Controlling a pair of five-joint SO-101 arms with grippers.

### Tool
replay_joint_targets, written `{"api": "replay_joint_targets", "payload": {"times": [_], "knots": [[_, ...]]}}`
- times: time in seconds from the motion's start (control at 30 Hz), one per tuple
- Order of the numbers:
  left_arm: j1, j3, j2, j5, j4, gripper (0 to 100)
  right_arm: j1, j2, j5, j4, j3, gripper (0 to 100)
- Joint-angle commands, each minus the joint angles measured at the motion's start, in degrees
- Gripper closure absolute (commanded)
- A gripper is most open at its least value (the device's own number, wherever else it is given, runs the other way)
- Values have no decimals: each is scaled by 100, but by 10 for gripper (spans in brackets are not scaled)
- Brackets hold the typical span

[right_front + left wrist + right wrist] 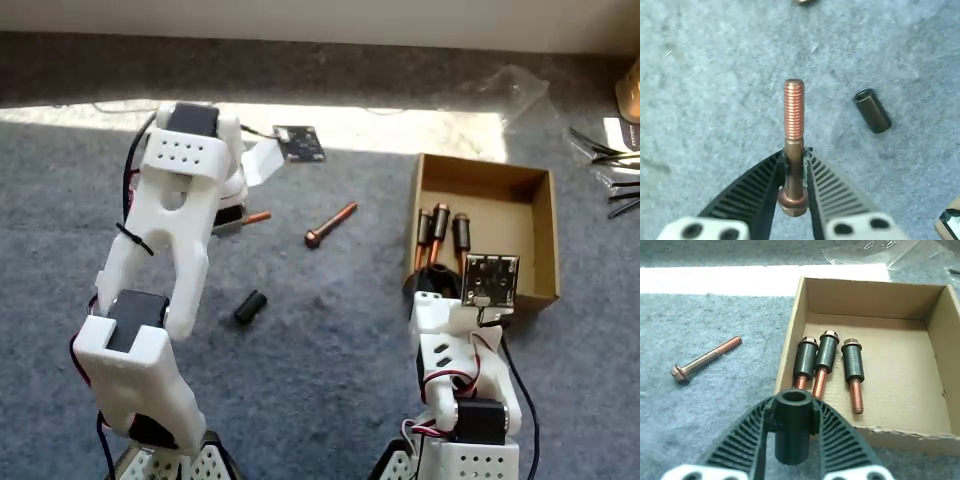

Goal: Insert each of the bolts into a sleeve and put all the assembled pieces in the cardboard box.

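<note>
My left gripper (795,154) is shut on a copper bolt (794,115), gripping the shank near the head, with the threaded end pointing away over the grey carpet. In the high view this gripper (232,220) hangs at the left, the bolt's tip (260,216) sticking out. My right gripper (792,407) is shut on a black sleeve (791,427), held upright just before the near left corner of the cardboard box (870,300). Three sleeved bolts (826,357) lie side by side in the box. A loose bolt (330,225) and a loose black sleeve (250,306) lie on the carpet.
The box (480,170) sits at the right of the carpet. A small circuit board (298,143) on my left gripper shows at the back by the sunlit strip. Black cable ties (610,150) and clear plastic wrap (520,95) lie at the far right.
</note>
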Motion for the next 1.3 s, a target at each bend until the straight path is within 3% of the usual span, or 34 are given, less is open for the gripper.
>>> {"api": "replay_joint_targets", "payload": {"times": [0.0, 0.17, 0.4, 0.5, 0.57, 0.77, 0.87, 1.03, 1.27], "knots": [[-374, -444, -127, 721, 79, 966, 22, -66, -9, -189, -48, 993], [-374, -426, -75, 3209, 79, 966, 22, -66, -9, -189, -48, 993], [92, -338, -57, 7736, 79, 966, 22, -66, -9, -189, -48, 993], [251, -119, -57, 9187, 18, 966, 22, -66, -9, -189, -48, 993], [321, 101, -57, 9653, -457, 969, 22, -66, -9, -189, -40, 993], [374, 1411, -57, 10136, -2338, 969, 22, -66, -9, -189, -40, 993], [330, 1833, -66, 10804, -3147, 970, 22, -66, -9, -189, -40, 993], [365, 2325, -66, 12088, -3771, 970, 22, -66, -9, -189, -40, 993], [277, 2800, -66, 12316, -4466, 966, 22, -66, -9, -189, -40, 993]]}}
